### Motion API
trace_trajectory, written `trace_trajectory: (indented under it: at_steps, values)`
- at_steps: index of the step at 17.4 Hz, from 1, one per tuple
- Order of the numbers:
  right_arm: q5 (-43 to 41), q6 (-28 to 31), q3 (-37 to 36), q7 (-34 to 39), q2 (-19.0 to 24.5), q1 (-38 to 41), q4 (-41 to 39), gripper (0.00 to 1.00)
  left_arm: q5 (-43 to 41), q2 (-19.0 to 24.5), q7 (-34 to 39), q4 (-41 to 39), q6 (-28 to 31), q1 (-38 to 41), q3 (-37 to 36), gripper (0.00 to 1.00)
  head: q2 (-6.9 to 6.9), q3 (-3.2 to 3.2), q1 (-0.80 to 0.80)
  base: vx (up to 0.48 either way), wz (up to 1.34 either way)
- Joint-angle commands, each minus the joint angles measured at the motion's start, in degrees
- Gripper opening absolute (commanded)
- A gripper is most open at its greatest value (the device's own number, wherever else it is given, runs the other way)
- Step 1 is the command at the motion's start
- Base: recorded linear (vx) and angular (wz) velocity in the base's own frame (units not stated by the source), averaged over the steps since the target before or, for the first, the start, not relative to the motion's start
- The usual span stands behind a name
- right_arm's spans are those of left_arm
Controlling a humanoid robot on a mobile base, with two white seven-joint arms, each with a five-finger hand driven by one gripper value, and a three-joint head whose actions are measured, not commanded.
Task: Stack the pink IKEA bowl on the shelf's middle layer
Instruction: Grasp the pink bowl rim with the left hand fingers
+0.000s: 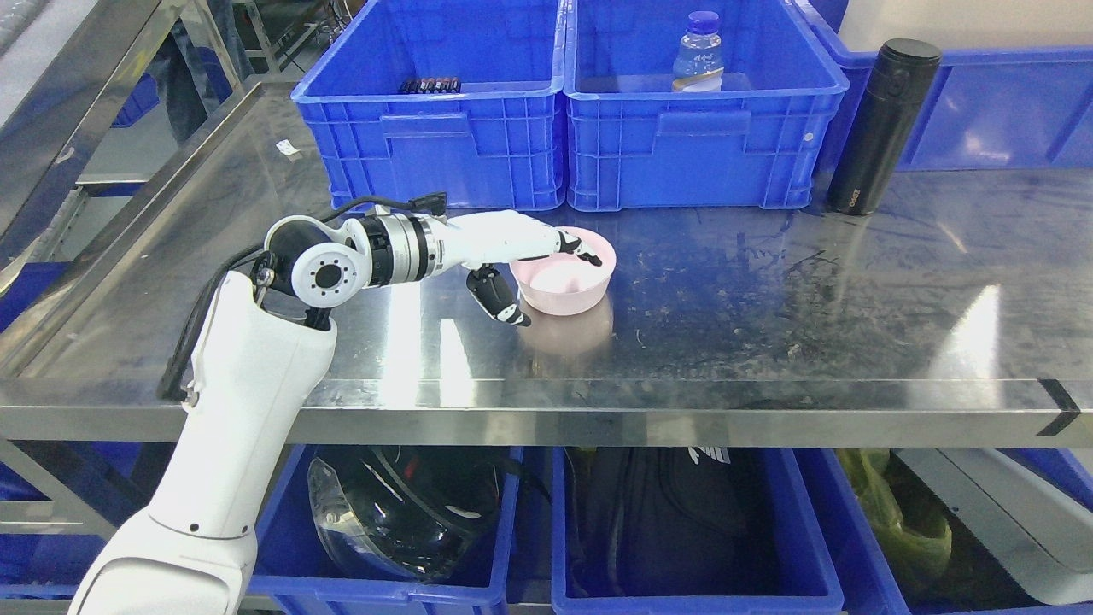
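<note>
fingers [574, 248] of left hand [521, 256] reach over rim of pink bowl [565, 284], thumb outside its 9 o'clock wall | bowl upright on steel shelf [768, 325] | 2 blue bins [564, 128] at 12 o'clock | black flask [879, 128] at 2 o'clock

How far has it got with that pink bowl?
Done: the left hand has reached the pink bowl on the steel shelf, fingers over the rim, thumb outside. In hand: closing a grip; it is not firm yet. Left: lifting and stacking it, though no second bowl shows in view. The right arm is out of sight.
</note>
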Motion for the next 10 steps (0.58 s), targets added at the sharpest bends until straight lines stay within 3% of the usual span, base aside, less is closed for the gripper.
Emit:
trace_trajectory:
  at_steps: [1,10]
  values:
    - [0.0,-0.04,0.0,-0.04,-1.0,0.18,-1.0,1.0,-2.41,-2.62,-0.23,6.91,0.05,-5.26,-3.11,0.76,0.0,0.0,0.0,0.0,0.0]
    - [0.0,-0.04,0.0,-0.04,-1.0,0.17,-1.0,1.0,-3.55,-2.71,-1.55,11.13,0.32,-4.56,-8.21,0.75,0.0,0.0,0.0,0.0,0.0]
